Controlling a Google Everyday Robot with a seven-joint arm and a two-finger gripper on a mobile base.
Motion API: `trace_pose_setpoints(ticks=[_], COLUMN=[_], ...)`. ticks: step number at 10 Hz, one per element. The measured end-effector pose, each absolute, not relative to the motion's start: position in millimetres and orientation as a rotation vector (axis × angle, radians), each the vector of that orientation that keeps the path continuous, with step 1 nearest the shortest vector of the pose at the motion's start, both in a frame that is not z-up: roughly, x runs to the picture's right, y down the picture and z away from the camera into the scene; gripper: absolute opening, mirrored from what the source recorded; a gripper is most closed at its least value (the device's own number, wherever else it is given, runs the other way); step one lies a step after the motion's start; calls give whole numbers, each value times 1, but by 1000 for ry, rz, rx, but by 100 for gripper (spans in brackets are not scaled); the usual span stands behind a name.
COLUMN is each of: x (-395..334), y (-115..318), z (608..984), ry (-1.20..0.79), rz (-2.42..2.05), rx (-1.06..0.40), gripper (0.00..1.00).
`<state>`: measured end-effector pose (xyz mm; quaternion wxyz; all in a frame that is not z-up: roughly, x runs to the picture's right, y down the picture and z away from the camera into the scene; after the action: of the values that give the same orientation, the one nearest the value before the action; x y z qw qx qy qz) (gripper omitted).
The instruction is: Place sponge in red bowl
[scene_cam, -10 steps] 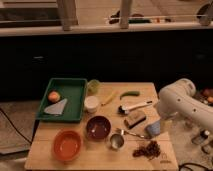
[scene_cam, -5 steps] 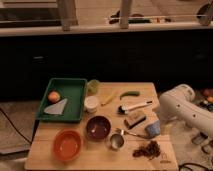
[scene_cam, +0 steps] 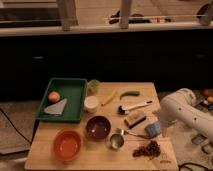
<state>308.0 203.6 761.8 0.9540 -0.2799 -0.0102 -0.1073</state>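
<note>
The sponge [scene_cam: 153,129], a small blue-grey block, lies on the wooden table [scene_cam: 75,162] near its right edge. The red bowl [scene_cam: 67,145], orange-red and empty, stands at the front left. My white arm [scene_cam: 184,109] reaches in from the right. Its gripper [scene_cam: 163,128] is above the table's right edge, to the right of the sponge. It does not touch the sponge.
A dark maroon bowl [scene_cam: 98,127] and a metal cup [scene_cam: 116,141] stand between sponge and red bowl. A tan block with a dark side [scene_cam: 135,119], a brush [scene_cam: 134,106] and brown crumbs [scene_cam: 148,149] lie near the sponge. A green tray [scene_cam: 75,87] sits back left.
My arm has shifted slightly down. The objects on the table have not moved.
</note>
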Motion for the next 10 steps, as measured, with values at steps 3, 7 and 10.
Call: trace_pose_setpoints(ticks=[3,7,10], x=[314,319,326], y=[217,223,229], z=[771,778,784], ry=[-41,-50,-70], rz=[-255,-310,-381], rx=[-580,-593,-611], gripper=[80,80,80])
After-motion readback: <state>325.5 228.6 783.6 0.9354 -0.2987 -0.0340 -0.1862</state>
